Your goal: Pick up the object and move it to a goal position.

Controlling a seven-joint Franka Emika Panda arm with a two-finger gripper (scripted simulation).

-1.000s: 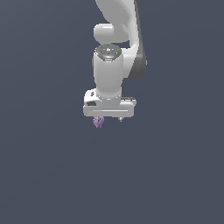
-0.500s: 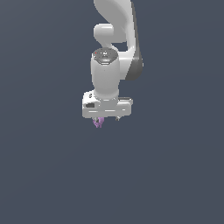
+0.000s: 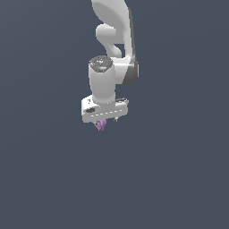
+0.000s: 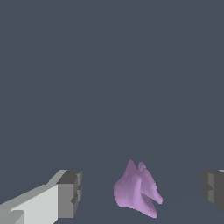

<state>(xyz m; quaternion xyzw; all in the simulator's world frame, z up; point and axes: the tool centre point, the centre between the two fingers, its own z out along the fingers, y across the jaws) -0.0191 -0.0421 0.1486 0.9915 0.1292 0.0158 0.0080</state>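
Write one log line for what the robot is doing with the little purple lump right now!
stage: pre-grasp | gripper: open, jaws either side of the purple lump, touching neither | lump: not gripped | goal: not visible

White arm hung vertical, wrist pointed straight down; pincer faced downward, fingers spread wide apart.

Plain dark ground on all sides of arm, nothing standing on it in exterior view | between fingers: lumpy purple object sits in the gap, clear space to either pad | below gripper: object only, surroundings unobstructed
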